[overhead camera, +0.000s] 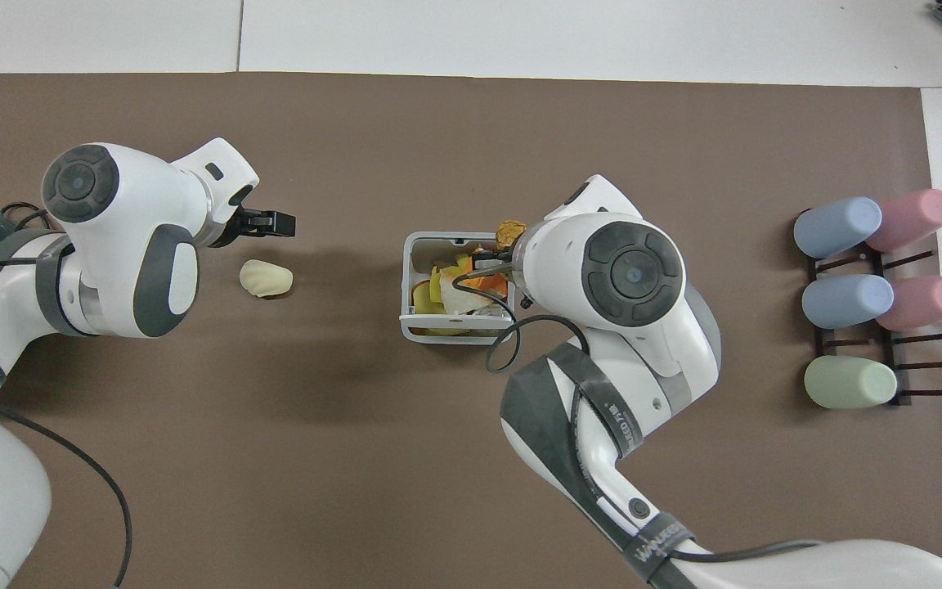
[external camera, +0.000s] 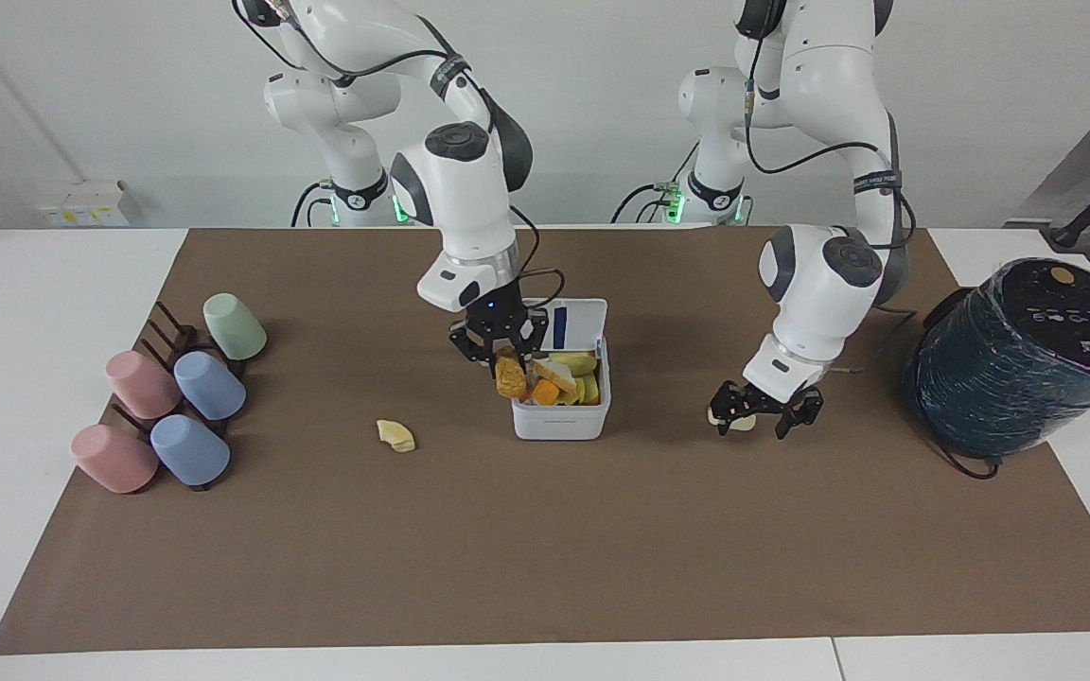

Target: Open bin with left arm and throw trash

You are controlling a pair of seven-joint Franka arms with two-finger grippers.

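The white bin (external camera: 559, 419) stands mid-mat with its lid (external camera: 575, 320) hinged upright; it holds several food scraps and also shows in the overhead view (overhead camera: 410, 315). My right gripper (external camera: 509, 364) is shut on the golden-brown lump (external camera: 510, 376) and holds it over the bin's edge toward the right arm's end; the lump also shows in the overhead view (overhead camera: 510, 231). My left gripper (external camera: 761, 418) is open and low over the cream lump (external camera: 744, 423), fingers not yet around it. The pale yellow peel (external camera: 396, 436) lies on the mat. In the overhead view the right arm hides the peel.
A rack of pastel cups (external camera: 167, 397) stands at the right arm's end of the mat. The big dark-teal wrapped cylinder (external camera: 1018, 359) stands at the left arm's end. The brown mat (external camera: 545, 549) covers the table's middle.
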